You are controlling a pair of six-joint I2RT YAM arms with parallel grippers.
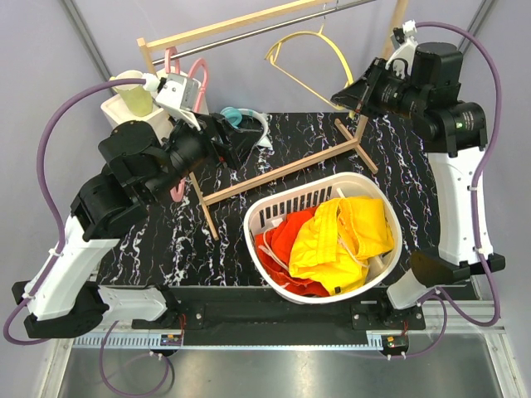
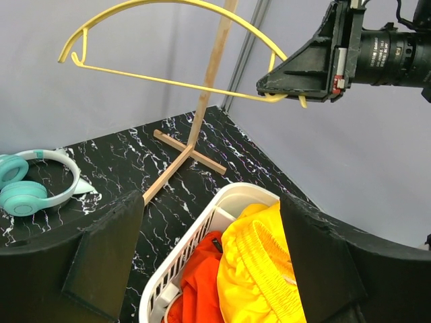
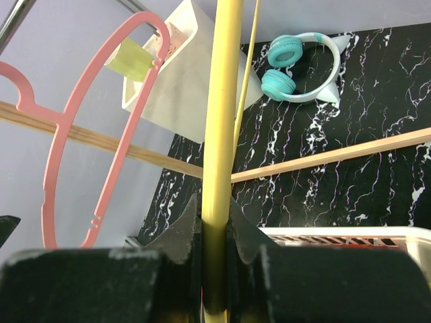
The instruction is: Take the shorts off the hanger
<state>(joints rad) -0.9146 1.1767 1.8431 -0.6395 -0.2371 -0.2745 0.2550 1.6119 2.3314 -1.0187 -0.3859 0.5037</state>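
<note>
The yellow shorts (image 1: 344, 236) and the orange-red shorts (image 1: 286, 245) lie in the white laundry basket (image 1: 311, 182); both show in the left wrist view, yellow shorts (image 2: 266, 269) beside orange-red shorts (image 2: 199, 289). A bare yellow hanger (image 1: 307, 54) is held in the air near the rack's rail. My right gripper (image 1: 355, 95) is shut on the hanger's end (image 3: 221, 168), also seen from the left wrist (image 2: 296, 91). My left gripper (image 1: 241, 137) is open and empty, above the table left of the basket.
A wooden rack (image 1: 274, 178) with a metal rail (image 1: 274, 29) spans the back. A pink hanger (image 1: 187, 70) hangs at its left end. Teal headphones (image 1: 245, 120) lie on the black marbled table. A white container (image 1: 129, 95) with a pale cup stands at the back left.
</note>
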